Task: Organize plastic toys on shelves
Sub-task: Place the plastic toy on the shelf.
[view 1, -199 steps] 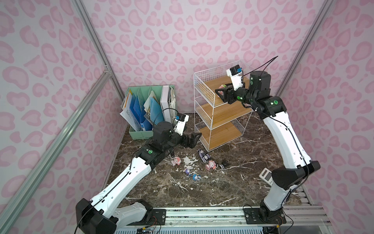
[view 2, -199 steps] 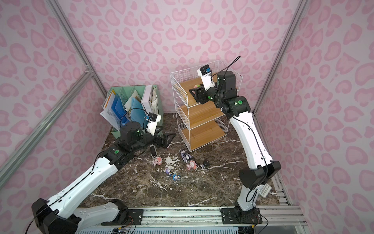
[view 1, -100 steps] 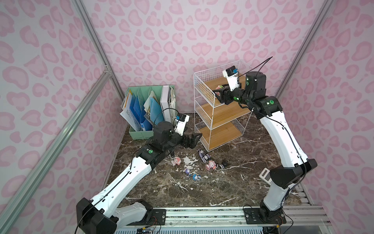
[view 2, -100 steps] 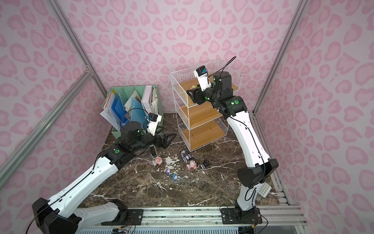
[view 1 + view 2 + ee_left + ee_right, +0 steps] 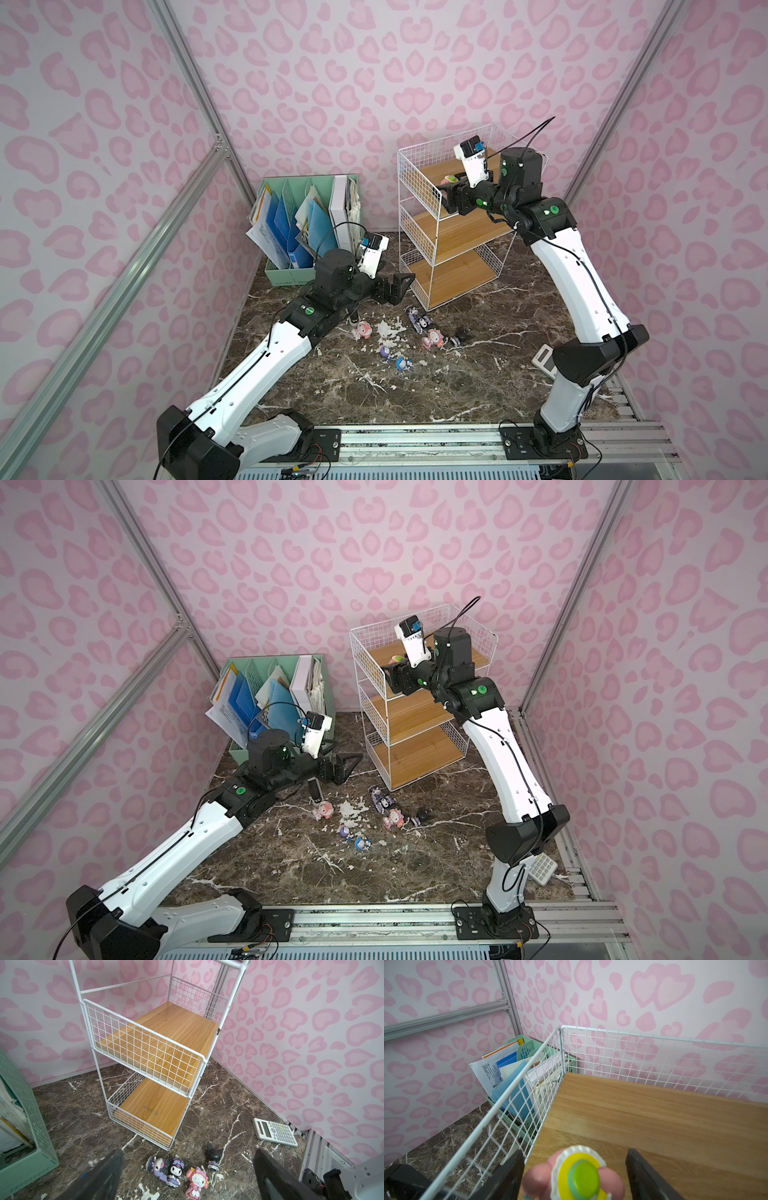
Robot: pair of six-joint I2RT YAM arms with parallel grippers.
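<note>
Pull the right gripper [image 5: 574, 1152], jaws parted around the small pink plastic figurine with yellow-green cap [image 5: 579, 1178] standing on the top wooden board [image 5: 654, 1115] of the white wire-grid rack [image 5: 415, 199], straight back without brushing toy or grid. Left gripper [image 5: 189, 1151] wide and empty above the other figurines [image 5: 176, 1169] on the dark marble table [image 5: 72, 1115]. Middle board [image 5: 166, 1028] and bottom board [image 5: 153, 1105] bare; mint-green file organizer [image 5: 291, 274] full of papers and blue folders

No legible text (calculator [image 5: 275, 1131] keys blurred)
</note>
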